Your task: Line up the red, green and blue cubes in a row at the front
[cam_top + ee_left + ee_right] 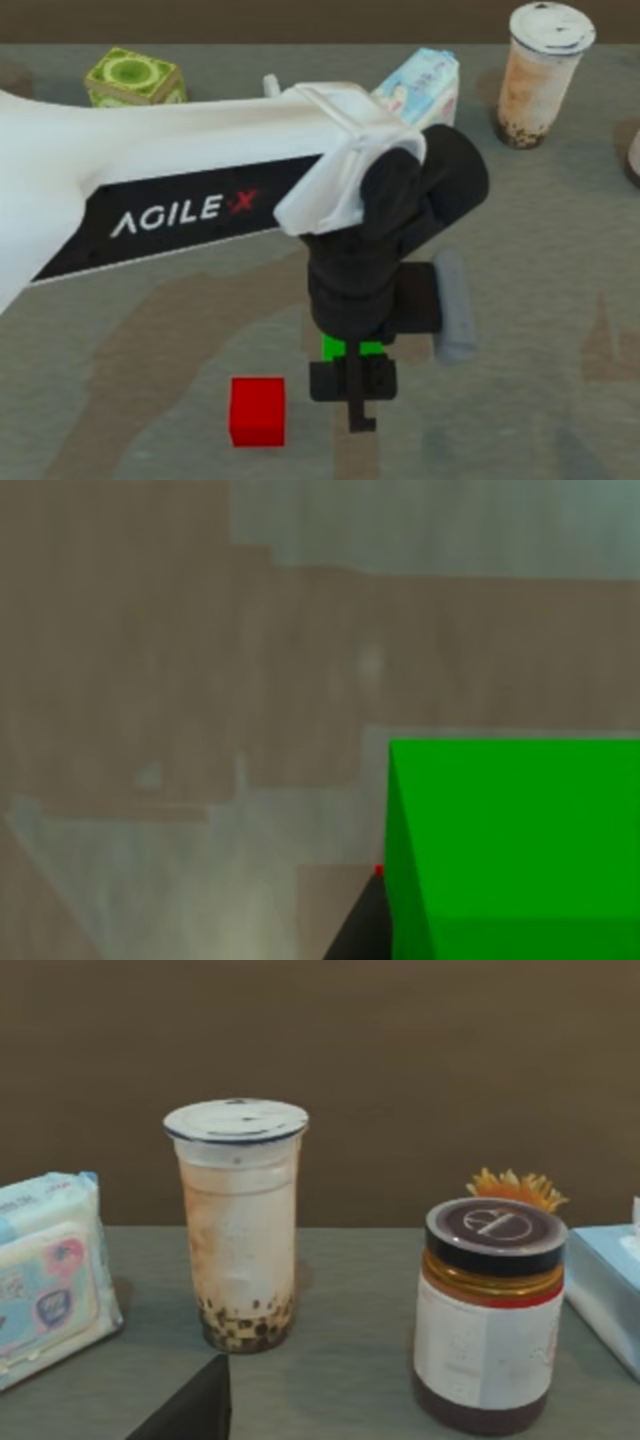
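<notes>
The green cube (350,348) shows just under the wrist of my left gripper (352,385), near the table's front middle. In the left wrist view the green cube (510,850) looms large, and one dark finger (365,930) lies against its side, so the gripper is shut on it. The red cube (257,410) rests on the table to the left of the gripper, a short gap away. The blue cube is out of view. My right arm stays out of the top view; only one dark fingertip (195,1405) of it shows.
Along the back edge stand a green-and-cream tin box (133,78), a blue-white pack (425,85) and a bubble tea cup (540,70). A jar (490,1315) and a pale blue box (610,1280) stand at the far right.
</notes>
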You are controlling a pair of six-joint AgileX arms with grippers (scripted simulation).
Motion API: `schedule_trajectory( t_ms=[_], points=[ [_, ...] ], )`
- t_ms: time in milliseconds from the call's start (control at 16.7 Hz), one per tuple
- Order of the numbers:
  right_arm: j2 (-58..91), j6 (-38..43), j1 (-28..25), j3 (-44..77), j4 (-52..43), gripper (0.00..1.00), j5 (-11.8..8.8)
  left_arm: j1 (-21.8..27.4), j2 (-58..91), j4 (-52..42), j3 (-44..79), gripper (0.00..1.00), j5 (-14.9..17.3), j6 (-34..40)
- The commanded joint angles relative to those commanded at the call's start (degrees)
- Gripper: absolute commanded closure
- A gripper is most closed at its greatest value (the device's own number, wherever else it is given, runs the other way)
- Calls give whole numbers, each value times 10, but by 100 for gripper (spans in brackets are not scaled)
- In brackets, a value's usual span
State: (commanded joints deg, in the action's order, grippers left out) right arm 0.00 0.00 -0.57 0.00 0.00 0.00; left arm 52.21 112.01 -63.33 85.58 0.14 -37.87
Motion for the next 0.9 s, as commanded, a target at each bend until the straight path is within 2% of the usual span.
schedule_trajectory(
  t_ms=[180,480,780,900],
  points=[
    [0,0,0,0,0,0,0,1,8,24,-17,100,0,-1],
    [0,0,0,0,0,0,0,2,46,130,-79,100,0,0],
    [0,0,0,0,0,0,0,2,53,143,-89,100,0,0],
    [0,0,0,0,0,0,0,2,53,143,-89,85,0,0]
  ],
)
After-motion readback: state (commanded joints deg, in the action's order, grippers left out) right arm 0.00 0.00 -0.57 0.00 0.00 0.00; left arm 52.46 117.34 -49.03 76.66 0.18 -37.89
